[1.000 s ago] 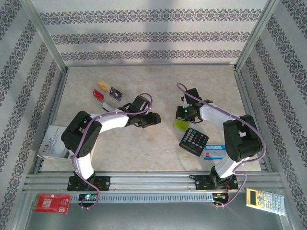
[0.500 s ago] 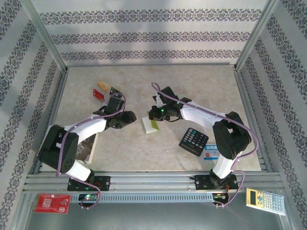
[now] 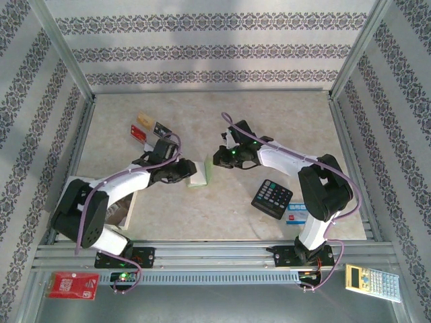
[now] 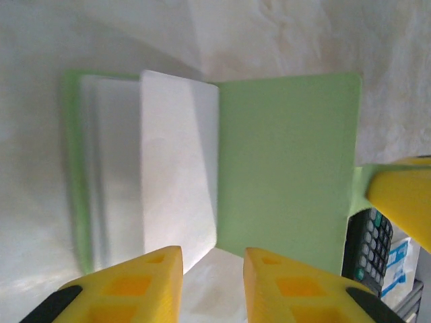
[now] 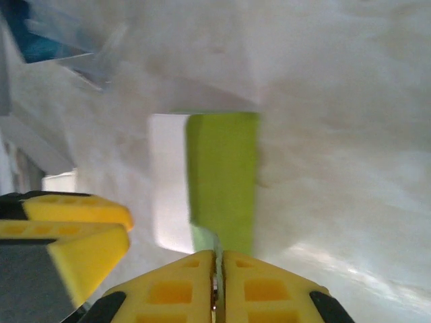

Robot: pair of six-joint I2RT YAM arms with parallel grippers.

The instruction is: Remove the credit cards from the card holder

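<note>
My right hand [image 5: 218, 259] pinched the right flap of the lime-green folding card holder [image 3: 201, 173]; my left hand [image 4: 212, 259], fingers spread, sat just left at its cream leaf.

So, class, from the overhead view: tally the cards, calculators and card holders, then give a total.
Cards: 3 in view: tan card, red card, dark card
Calculators: 2: black calculator, yellow calculator
Card holders: 1: holder
Total: 6

Robot lab test cell: aluminium frame [image 3: 215, 254], wallpapered walls [image 3: 215, 54], marble-look table [image 3: 202, 215], left arm [image 3: 128, 182], right arm [image 3: 283, 158]
</note>
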